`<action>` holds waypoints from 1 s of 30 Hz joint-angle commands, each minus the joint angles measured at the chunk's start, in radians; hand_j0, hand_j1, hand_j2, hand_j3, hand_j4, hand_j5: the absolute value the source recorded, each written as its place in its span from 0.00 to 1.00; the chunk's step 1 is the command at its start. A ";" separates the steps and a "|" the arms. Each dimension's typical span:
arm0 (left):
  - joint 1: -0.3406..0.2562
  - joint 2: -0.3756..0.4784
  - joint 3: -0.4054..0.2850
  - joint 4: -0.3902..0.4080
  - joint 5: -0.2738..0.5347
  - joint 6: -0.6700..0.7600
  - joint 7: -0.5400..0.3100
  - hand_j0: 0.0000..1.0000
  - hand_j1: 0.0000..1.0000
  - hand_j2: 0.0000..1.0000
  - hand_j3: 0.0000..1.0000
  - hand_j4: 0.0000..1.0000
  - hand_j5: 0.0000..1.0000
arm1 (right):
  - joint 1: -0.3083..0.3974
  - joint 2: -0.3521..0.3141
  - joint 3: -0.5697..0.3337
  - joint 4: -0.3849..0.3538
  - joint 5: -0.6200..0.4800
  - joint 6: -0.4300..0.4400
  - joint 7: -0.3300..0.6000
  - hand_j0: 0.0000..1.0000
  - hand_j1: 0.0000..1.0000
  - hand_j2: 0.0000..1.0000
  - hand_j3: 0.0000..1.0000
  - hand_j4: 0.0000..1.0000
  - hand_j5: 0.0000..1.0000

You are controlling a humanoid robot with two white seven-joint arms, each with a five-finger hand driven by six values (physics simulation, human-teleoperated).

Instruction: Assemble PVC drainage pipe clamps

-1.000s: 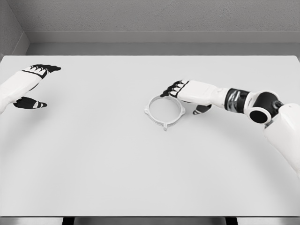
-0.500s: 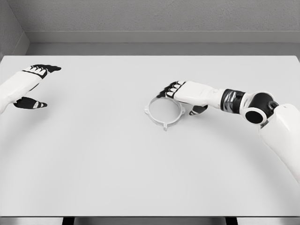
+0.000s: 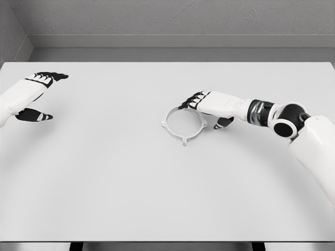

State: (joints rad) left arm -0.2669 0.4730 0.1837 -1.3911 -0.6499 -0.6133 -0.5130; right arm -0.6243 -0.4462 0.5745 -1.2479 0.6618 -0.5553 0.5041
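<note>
White clamp ring lies flat near the centre of the table, with the right hand at its far-right rim, fingers relaxed and gripping nothing, while the left hand rests open at the left edge.

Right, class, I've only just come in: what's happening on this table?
A simulated humanoid robot is working on a white table. Its right hand reaches over the upper right edge of a pale clamp ring lying flat near the middle, fingers at the rim, but whether it grips the ring can't be told. The left hand hovers open at the far left, holding nothing.
</note>
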 commanded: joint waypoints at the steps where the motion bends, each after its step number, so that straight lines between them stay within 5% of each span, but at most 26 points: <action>1: 0.000 -0.001 0.000 0.000 0.007 0.002 0.001 1.00 1.00 1.00 1.00 1.00 1.00 | 0.000 0.008 -0.001 0.005 -0.005 0.002 -0.001 1.00 1.00 1.00 1.00 1.00 1.00; 30: 0.000 -0.002 -0.001 0.000 0.007 0.002 0.001 1.00 1.00 1.00 1.00 1.00 1.00 | -0.020 0.012 -0.001 0.005 -0.007 0.002 -0.003 1.00 1.00 1.00 1.00 1.00 1.00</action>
State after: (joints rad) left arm -0.2669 0.4704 0.1828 -1.3918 -0.6499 -0.6133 -0.5130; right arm -0.6443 -0.4340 0.5745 -1.2419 0.6606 -0.5560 0.5021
